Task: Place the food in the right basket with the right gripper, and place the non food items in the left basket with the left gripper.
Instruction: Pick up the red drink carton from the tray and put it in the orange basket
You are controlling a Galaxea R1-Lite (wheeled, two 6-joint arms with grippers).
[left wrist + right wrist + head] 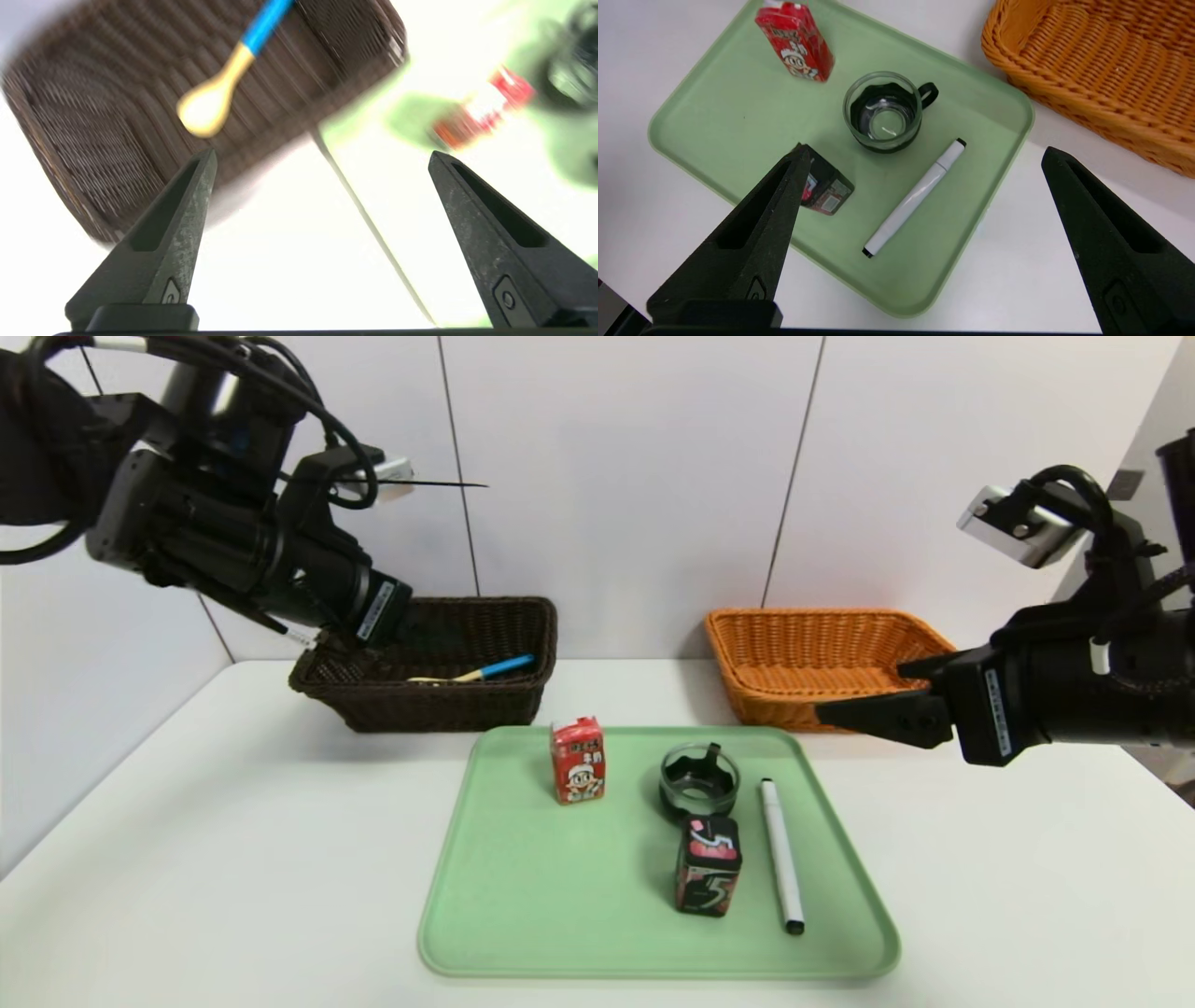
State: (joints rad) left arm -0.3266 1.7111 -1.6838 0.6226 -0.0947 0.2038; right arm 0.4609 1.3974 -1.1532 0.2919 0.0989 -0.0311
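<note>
L gripper [322,158] fingers spread, empty, over dark basket [523,625] w/ spoon [476,672]. R gripper [924,154] spread; red carton [578,761] upright on tray [485,896], left of it.

spoon [476,672] lies in dark basket [523,695]; carton [578,761], black box [708,864], marker [780,855], cup [698,780] on tray [523,896].

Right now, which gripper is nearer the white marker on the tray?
Right. The right gripper hangs open just beyond the tray's far right corner, high up and to the right of the white marker; the left gripper is open by the dark basket.
</note>
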